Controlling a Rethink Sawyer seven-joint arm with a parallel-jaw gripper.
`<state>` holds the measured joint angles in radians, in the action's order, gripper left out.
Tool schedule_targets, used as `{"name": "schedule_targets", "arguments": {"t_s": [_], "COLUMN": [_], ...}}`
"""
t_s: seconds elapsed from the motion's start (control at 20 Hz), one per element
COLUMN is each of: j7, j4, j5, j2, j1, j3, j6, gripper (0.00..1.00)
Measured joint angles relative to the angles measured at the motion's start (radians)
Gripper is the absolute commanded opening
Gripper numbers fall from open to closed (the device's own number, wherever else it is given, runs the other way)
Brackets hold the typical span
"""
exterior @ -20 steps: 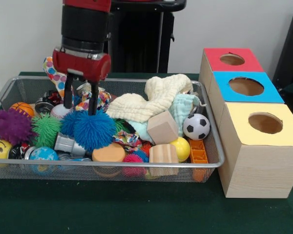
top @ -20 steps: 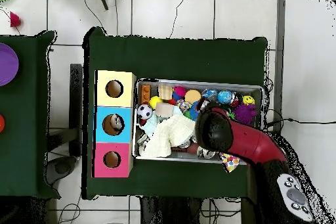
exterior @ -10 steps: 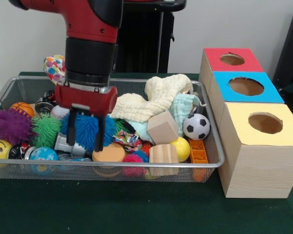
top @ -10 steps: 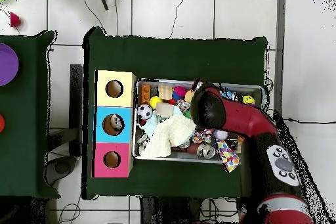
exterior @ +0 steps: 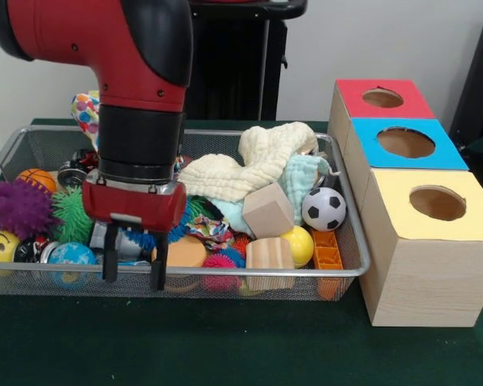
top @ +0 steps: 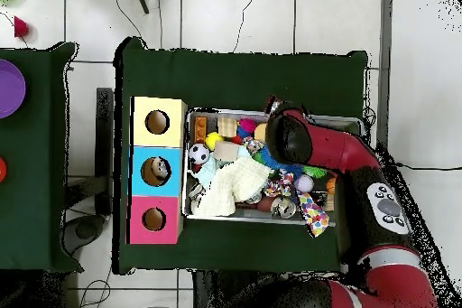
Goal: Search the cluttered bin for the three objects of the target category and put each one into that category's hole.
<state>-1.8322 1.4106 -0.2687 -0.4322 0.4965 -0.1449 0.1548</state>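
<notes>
The gripper (exterior: 134,273) hangs at the front rail of the wire bin (exterior: 350,241), its two black fingers (exterior: 110,265) spread apart with nothing between them — their tips lie over the rim itself. Just behind it, at about 12 o'clock, the blue spiky ball (exterior: 149,239) shows under the red wrist, with the orange disc (exterior: 183,252) at 2 o'clock. Out at 10 to 11 o'clock sit the green spiky ball (exterior: 71,213) and the purple spiky ball (exterior: 18,209). Between 1 and 3 o'clock lie the wooden cube (exterior: 267,211), the soccer ball (exterior: 324,208) and the cream cloth (exterior: 249,165). Beyond the bin's right end stand three boxes — red-topped (exterior: 382,100), blue-topped (exterior: 406,143), yellow-topped (exterior: 435,205) — each with a round hole.
</notes>
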Motion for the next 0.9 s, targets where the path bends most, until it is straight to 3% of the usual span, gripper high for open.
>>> {"name": "schedule_targets", "arguments": {"t_s": [0.6, 0.9], "j7": [0.000, 0.000], "j4": [0.007, 0.055], "j5": [-0.081, -0.091], "j2": [-0.029, -0.073], "j1": [0.076, 0.092], "j3": [-0.022, -0.022], "j6": [0.036, 0.044], "gripper": [1.00, 1.00]}}
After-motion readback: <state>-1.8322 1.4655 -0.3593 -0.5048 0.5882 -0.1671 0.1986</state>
